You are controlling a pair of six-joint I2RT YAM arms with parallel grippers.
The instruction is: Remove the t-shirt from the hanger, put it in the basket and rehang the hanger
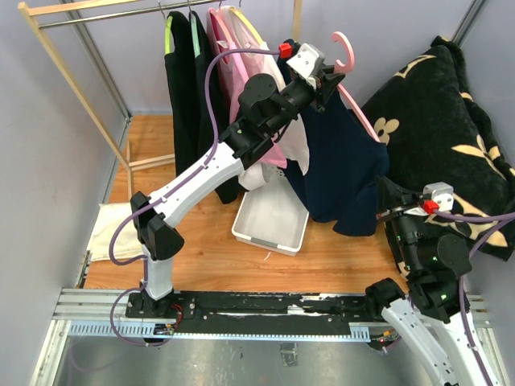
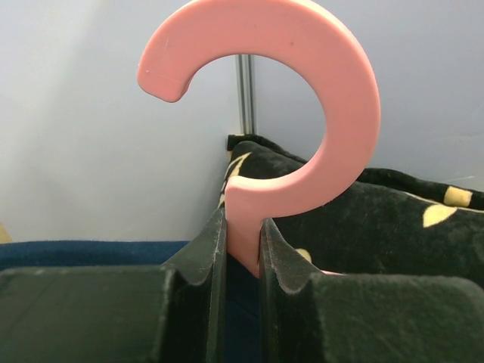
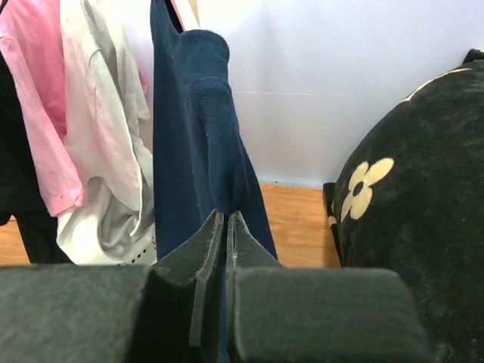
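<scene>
A navy t-shirt [image 1: 344, 165] hangs on a pink hanger [image 1: 348, 50] held up in the air right of the clothes rail. My left gripper [image 1: 328, 80] is shut on the hanger's neck [image 2: 243, 234], just under the hook [image 2: 302, 68]; the navy collar shows below the fingers. Low at the right, my right gripper [image 1: 386, 214] reaches to the shirt's lower right edge. In the right wrist view its jaws [image 3: 227, 218] are pressed together with a fold of the navy t-shirt [image 3: 204, 136] pinched between the tips.
Black, pink and white garments [image 1: 205, 88] hang on a wooden-framed rail [image 1: 113, 16] at the back left. A white bin [image 1: 271, 221] stands on the wooden floor under the clothes. A black flowered cushion [image 1: 455, 121] fills the right side. A pale cloth [image 1: 105, 232] lies at the left.
</scene>
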